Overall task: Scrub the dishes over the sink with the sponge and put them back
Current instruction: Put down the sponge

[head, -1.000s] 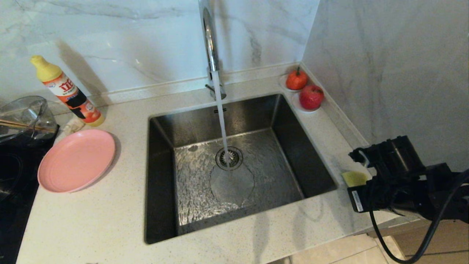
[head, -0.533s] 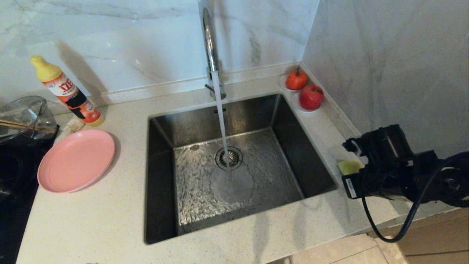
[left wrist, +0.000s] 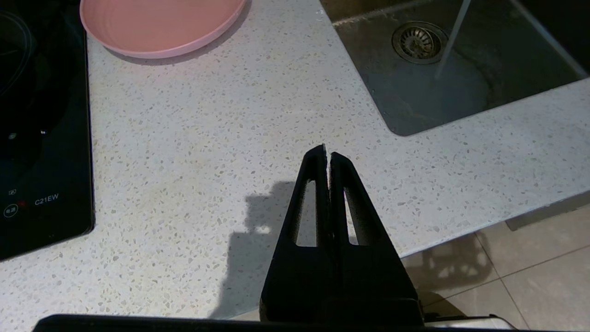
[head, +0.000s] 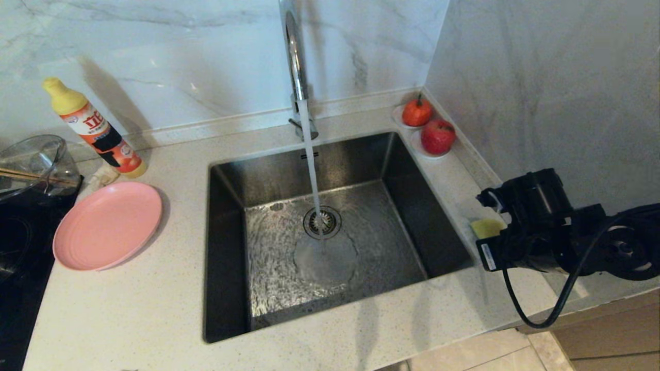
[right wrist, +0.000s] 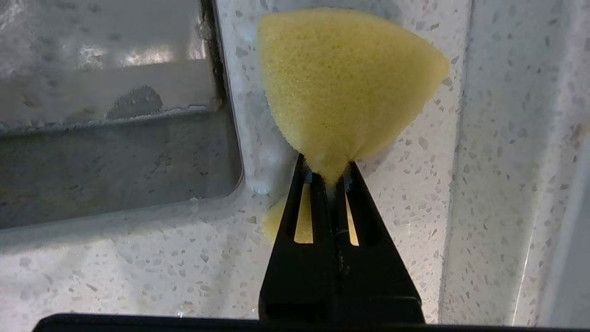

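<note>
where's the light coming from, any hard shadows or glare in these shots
Head view: bottle throws a hard shadow up-right onto the wall; glare on the tap. Left wrist view: left gripper casts a crisp shadow on the counter. Right wrist view: sink wall bright with glare.

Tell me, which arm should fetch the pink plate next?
Probably the left. The left gripper is shut on nothing above the counter, on the plate's side of the sink. The right gripper is pinching the sponge on the far side.

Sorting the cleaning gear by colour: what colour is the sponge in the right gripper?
Yellow: the sponge shows best in the right wrist view, pinched by the right gripper.
</note>
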You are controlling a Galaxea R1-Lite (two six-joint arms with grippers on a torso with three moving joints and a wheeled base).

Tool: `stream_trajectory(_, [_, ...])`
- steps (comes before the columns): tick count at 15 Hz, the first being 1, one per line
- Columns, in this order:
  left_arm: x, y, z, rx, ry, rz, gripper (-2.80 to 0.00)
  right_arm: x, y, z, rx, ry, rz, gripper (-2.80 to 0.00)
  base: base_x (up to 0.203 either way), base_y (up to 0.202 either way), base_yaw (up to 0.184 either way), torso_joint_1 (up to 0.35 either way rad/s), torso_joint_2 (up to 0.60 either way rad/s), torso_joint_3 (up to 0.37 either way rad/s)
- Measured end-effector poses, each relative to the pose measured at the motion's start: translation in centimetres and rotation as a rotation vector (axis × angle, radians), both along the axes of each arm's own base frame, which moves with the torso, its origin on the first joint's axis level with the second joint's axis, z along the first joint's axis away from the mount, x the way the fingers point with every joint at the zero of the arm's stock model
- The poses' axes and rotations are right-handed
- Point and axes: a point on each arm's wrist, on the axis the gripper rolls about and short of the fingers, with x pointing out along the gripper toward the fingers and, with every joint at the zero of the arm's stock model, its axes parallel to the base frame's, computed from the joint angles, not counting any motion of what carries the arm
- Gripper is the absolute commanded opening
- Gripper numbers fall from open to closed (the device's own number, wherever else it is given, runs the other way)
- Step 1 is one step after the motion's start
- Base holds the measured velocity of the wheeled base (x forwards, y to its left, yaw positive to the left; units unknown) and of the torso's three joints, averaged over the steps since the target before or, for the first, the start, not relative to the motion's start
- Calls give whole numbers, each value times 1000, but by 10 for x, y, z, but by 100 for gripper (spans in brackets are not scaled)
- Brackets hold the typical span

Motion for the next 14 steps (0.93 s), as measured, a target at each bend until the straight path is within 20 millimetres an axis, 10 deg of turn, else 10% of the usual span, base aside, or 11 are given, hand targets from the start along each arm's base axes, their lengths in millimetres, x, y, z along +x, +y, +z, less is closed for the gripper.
stream_trajectory(1, [0, 0, 0, 0, 0, 0, -280, 0, 1, 0, 0, 0, 2, 0, 0, 0, 0, 0, 0, 0])
stream_trajectory(14, [0, 0, 0, 0, 0, 0, -280, -2, 3, 14, -4, -48, 7, 0, 0, 0, 0, 0, 0, 0])
